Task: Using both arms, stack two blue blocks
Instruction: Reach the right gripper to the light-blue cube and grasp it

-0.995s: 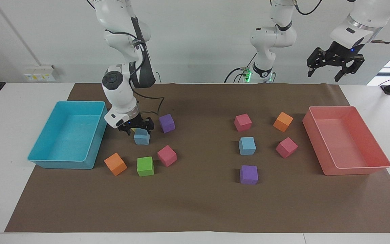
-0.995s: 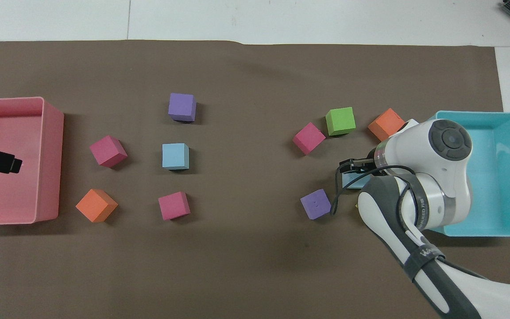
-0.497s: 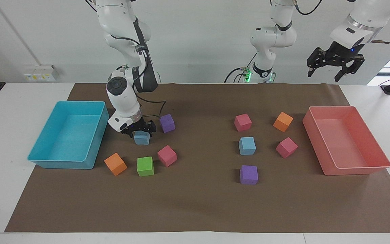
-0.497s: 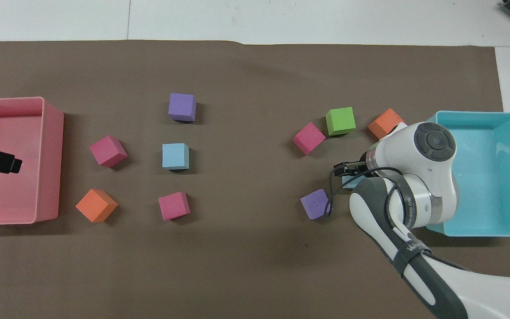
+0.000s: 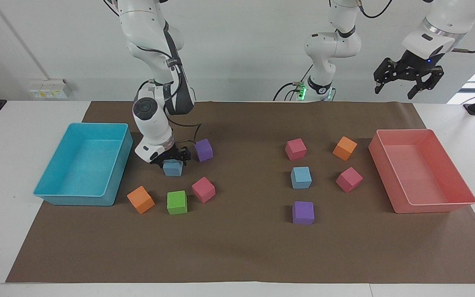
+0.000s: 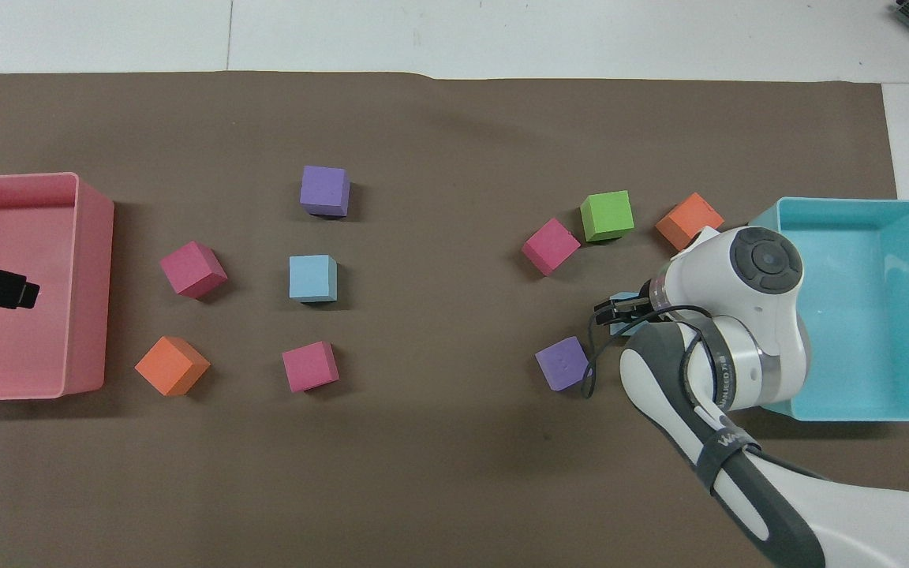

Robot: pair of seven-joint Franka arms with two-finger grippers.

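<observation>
**Right Arm Lowered Over Blue Cube as Left Arm Waits Aloft**

Ten small matte foam cubes lie on a brown paper mat (image 5: pixel 241 247): two sky-blue, two purple, two orange, three pink and one green, flanked by one large cyan plastic tray (image 5: pixel 81 169) and one large salmon-pink plastic tray (image 5: pixel 421 171). The right gripper (image 5: pixel 170 159), black and two-fingered on a white jointed arm, sits low on the first sky-blue cube (image 5: pixel 172 168), its fingers spread to either side of the cube's upper part; whether they press the foam cannot be told. That cube rests on the mat beside the cyan tray, just beside the first purple cube (image 5: pixel 203 149) and nearer to the robots than the green cube (image 5: pixel 177 202). In the overhead view the arm's wrist hides most of it. The second sky-blue cube (image 5: pixel 301 177) stands alone toward the left arm's end of the table, between a pink cube (image 5: pixel 295 149) and the second purple cube (image 5: pixel 303 212), well apart from both grippers. The left gripper (image 5: pixel 407 80) waits high over the salmon-pink tray, fingers apart and holding nothing.
</observation>
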